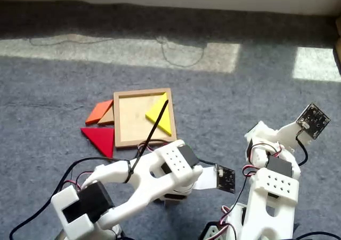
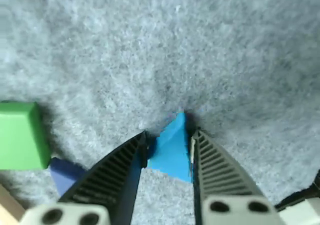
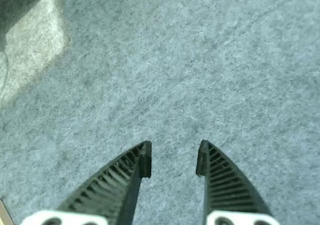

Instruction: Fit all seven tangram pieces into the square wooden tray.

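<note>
The square wooden tray [image 1: 123,138] lies on the grey carpet with a yellow triangle [image 1: 160,115] inside it. An orange piece [image 1: 98,112], a tan piece [image 1: 108,117] and a red triangle [image 1: 100,140] lie against its left side. My left gripper [image 2: 169,142] is low over the carpet, closing on a blue triangle [image 2: 172,150] whose tip points away from the wrist. A green piece [image 2: 18,135] and a dark blue piece [image 2: 64,173] lie beside it. My right gripper [image 3: 173,160] is open above bare carpet with nothing between its fingers.
The left arm [image 1: 144,184] stretches across the front of the tray and covers the carpet below it. The right arm [image 1: 272,181] stands at the lower right. A thin cable [image 1: 176,56] trails over the sunlit strip at the back.
</note>
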